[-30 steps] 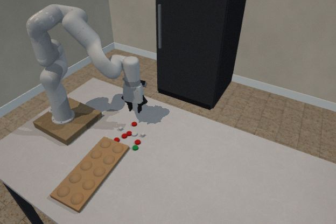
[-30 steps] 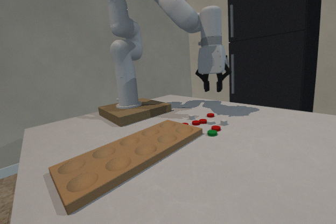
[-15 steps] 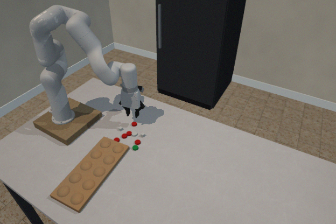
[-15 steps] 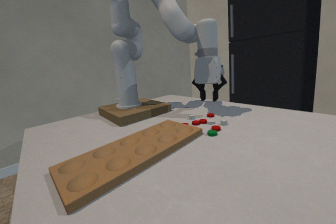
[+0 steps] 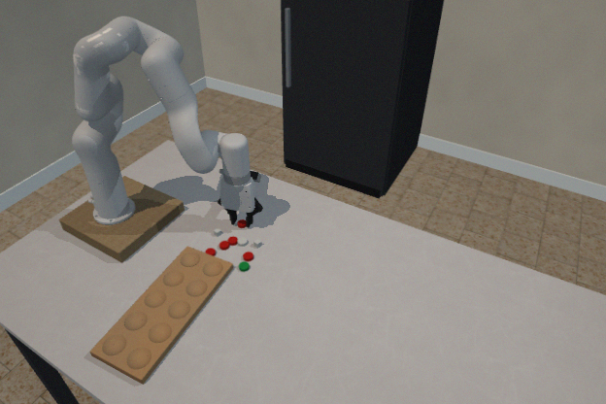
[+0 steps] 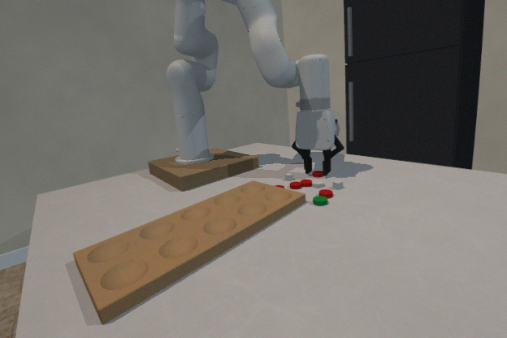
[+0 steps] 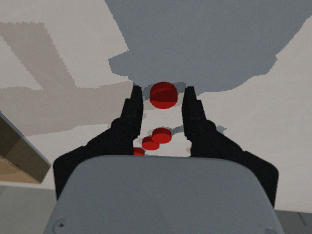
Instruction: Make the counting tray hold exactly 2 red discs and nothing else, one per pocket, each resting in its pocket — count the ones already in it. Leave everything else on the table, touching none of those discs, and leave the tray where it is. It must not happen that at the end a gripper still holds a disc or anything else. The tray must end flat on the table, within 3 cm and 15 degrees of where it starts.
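Note:
The wooden counting tray [image 5: 163,299] lies flat on the table, and all its pockets are empty; it also shows in the exterior view [image 6: 192,227]. My gripper [image 5: 241,220] is down at the table with its fingers half open on either side of a lone red disc [image 5: 241,223]. In the wrist view the disc [image 7: 164,95] lies between the fingertips with a small gap on each side. Several more red discs lie near the tray's far end, among them two touching ones [image 5: 227,243] and one to the right [image 5: 249,255].
A green disc [image 5: 244,266], a white disc [image 5: 243,242] and two small white cubes [image 5: 218,232] [image 5: 257,244] lie among the red discs. The arm's wooden base plate [image 5: 119,218] is at the left. A black fridge [image 5: 356,61] stands beyond the table.

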`<act>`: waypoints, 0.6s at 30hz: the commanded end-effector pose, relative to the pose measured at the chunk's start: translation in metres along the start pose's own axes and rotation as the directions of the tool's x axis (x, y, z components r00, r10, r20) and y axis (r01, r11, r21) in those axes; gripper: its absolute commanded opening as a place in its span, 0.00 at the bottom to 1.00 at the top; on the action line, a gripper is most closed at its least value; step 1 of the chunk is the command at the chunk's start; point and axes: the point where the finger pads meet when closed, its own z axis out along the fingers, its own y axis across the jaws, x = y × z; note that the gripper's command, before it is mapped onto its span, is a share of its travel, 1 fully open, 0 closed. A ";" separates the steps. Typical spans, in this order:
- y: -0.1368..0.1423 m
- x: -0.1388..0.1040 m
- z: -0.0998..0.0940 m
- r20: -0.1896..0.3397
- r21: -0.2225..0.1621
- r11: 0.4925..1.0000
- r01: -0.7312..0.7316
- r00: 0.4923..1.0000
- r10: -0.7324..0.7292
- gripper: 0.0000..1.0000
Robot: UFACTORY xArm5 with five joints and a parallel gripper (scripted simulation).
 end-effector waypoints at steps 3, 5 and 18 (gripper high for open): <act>0.000 0.000 0.000 0.000 -0.001 1.000 0.000 1.000 0.000 0.47; 0.000 0.000 0.000 0.000 -0.001 1.000 0.000 1.000 0.000 0.00; 0.000 0.000 0.000 0.000 -0.001 1.000 0.000 1.000 0.000 0.00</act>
